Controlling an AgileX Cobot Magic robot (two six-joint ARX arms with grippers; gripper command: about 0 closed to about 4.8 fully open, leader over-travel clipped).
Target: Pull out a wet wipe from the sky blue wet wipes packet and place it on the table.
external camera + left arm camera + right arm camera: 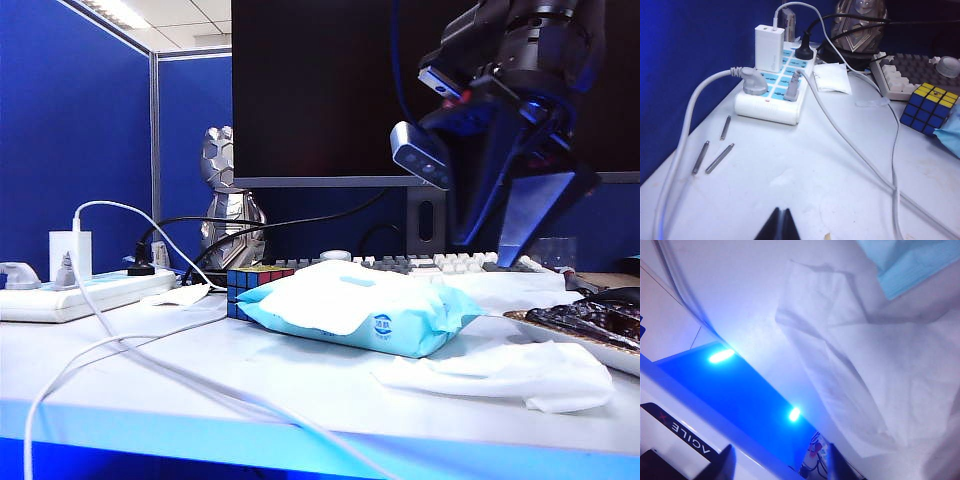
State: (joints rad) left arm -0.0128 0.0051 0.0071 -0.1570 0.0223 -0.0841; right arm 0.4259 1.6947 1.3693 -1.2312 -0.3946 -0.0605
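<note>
The sky blue wet wipes packet (350,305) lies in the middle of the white table (200,385), white flap up. A crumpled white wet wipe (510,375) rests flat on the table just right of and in front of the packet. My right gripper (490,250) hangs open above and behind the wipe, holding nothing. In the right wrist view the wet wipe (875,375) spreads beside a corner of the packet (910,260), and the right gripper (780,460) has its dark fingers wide apart. My left gripper (781,212) is shut, held well above the table and pointing nearly level, far left of the packet (950,137).
A puzzle cube (245,285) touches the packet's left end. A white power strip (775,90) with plugs and trailing cables sits at the left, with loose metal rods (715,150) and a paper scrap (831,79) nearby. A keyboard (440,263) lies behind; a dark tray (580,325) stands at the right.
</note>
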